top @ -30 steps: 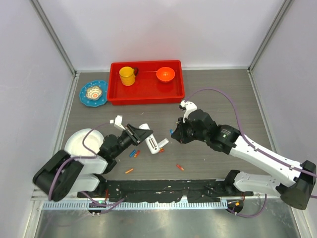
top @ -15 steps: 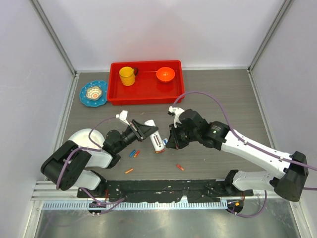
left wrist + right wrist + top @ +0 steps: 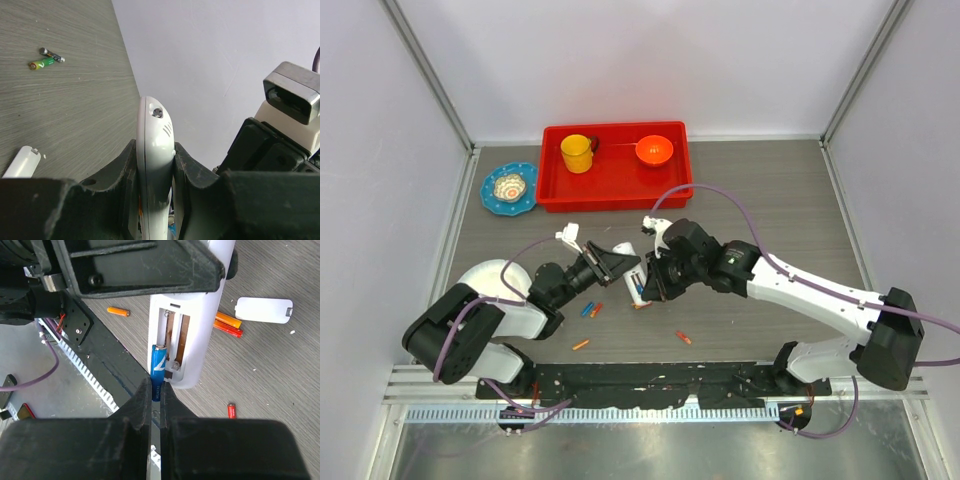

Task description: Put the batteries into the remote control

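Right wrist: right jaws pinch blue battery, tip inside remote control.

Tray at the back, dish left of it; remote mid-table, batteries before it; plate at the left edge.

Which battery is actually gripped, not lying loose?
The blue one, pinched in the right end effector at the remote's open compartment; the orange and red ones lie on the table.
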Available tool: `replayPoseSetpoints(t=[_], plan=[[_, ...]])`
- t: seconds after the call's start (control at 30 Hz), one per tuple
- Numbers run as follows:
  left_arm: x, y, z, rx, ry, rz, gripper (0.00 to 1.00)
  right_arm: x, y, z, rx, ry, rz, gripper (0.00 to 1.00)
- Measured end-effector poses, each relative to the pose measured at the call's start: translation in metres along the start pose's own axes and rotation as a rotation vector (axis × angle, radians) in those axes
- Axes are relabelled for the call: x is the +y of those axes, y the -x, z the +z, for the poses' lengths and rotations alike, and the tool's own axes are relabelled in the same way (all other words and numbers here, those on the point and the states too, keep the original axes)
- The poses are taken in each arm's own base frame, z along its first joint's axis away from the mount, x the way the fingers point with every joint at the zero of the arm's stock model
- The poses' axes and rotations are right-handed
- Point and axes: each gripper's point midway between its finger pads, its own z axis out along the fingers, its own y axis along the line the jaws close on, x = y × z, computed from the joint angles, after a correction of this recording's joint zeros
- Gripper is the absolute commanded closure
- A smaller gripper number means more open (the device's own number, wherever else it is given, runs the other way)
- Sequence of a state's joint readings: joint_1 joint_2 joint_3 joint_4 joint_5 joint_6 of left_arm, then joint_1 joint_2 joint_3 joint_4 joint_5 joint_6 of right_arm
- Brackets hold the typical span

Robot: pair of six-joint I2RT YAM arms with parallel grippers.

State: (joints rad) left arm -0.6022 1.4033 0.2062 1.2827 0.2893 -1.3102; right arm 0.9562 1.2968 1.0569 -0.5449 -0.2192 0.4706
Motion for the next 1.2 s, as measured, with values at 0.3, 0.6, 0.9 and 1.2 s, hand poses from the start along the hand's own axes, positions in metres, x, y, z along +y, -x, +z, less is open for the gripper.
replayPoseSetpoints(t=[0.3,0.6,0.9,1.2], plan=[[-0.002,-0.005,0.000,0.013,-0.005,-0.002,1.00,-0.004,0.006,0.007,-0.011,-0.025,0.001,0.99],[0.001,-0.008,0.000,0.021,0.006,0.000,1.00,-0.006,0.009,0.014,-0.017,-0.037,0.008,0.99],[0.000,-0.011,0.001,0.013,0.009,0.000,1.00,-0.008,0.012,0.015,-0.032,-0.052,0.033,0.99],[0.009,-0.014,0.002,0.007,0.048,0.018,1.00,-0.012,0.007,0.024,-0.005,-0.067,0.062,0.91]])
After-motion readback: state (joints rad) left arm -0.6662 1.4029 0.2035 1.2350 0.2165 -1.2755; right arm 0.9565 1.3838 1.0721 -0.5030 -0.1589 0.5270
